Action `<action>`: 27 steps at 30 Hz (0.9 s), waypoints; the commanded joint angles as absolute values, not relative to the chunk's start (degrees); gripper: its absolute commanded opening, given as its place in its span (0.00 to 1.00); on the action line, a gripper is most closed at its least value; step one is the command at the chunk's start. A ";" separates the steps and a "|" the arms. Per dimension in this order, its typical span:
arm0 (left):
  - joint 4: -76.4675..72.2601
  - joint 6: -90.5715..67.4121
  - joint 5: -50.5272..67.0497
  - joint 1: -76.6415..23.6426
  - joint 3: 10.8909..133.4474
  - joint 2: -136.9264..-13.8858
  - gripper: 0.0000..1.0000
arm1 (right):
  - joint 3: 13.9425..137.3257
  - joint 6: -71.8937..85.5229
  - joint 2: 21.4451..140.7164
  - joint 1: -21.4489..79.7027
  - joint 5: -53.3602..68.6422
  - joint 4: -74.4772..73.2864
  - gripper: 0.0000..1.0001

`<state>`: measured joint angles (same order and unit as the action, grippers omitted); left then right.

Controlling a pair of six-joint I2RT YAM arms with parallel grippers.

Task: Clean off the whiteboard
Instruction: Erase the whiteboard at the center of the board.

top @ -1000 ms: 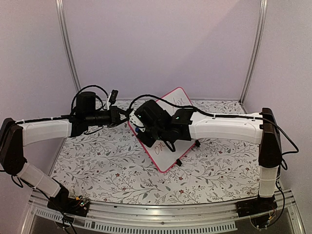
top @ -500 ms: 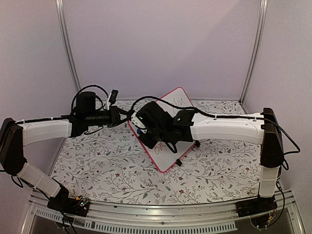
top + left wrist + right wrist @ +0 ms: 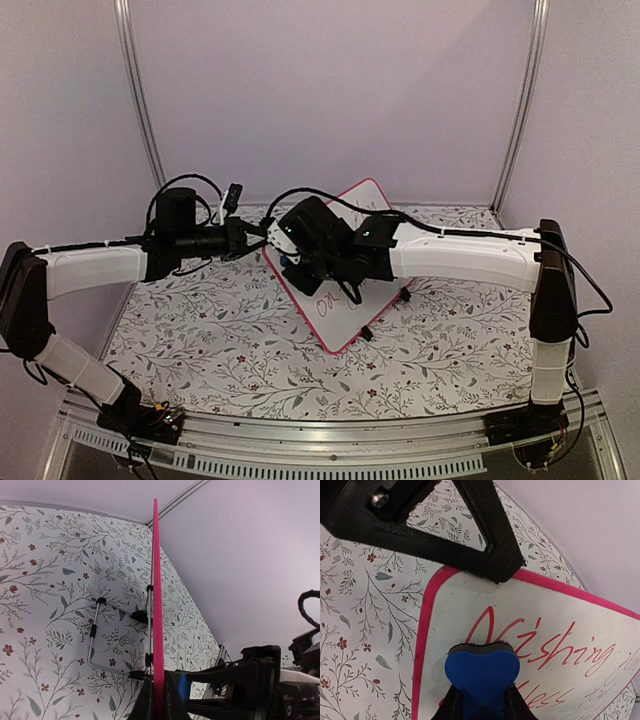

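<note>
The whiteboard [image 3: 362,203], white with a pink frame, stands tilted on the floral table and carries red handwriting [image 3: 555,640]. My left gripper [image 3: 263,243] is shut on the board's left edge; in the left wrist view the frame [image 3: 156,595] runs edge-on up from between the jaws of that gripper [image 3: 159,692]. My right gripper [image 3: 480,697] is shut on a blue eraser [image 3: 481,672]. The eraser's dark felt face presses on the board by the first red letter, near the top left corner. From the top view the eraser [image 3: 288,262] is mostly hidden under the right wrist.
A wire stand [image 3: 94,630] with black clips props the board from behind. A black clip foot [image 3: 367,333] shows at the board's lower edge. The enclosure's purple walls and metal posts [image 3: 140,100] rise close behind. The left gripper's black finger [image 3: 470,535] crosses the top of the right wrist view.
The right arm has shifted the eraser a little up the board towards the back and the left gripper. The left arm and the board have stayed put.
</note>
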<state>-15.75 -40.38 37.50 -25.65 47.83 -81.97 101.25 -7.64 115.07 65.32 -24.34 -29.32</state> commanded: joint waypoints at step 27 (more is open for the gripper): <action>-18.65 -40.47 41.48 -27.17 47.64 -80.77 0.00 | 109.68 -10.75 120.22 62.93 -24.10 -28.99 0.11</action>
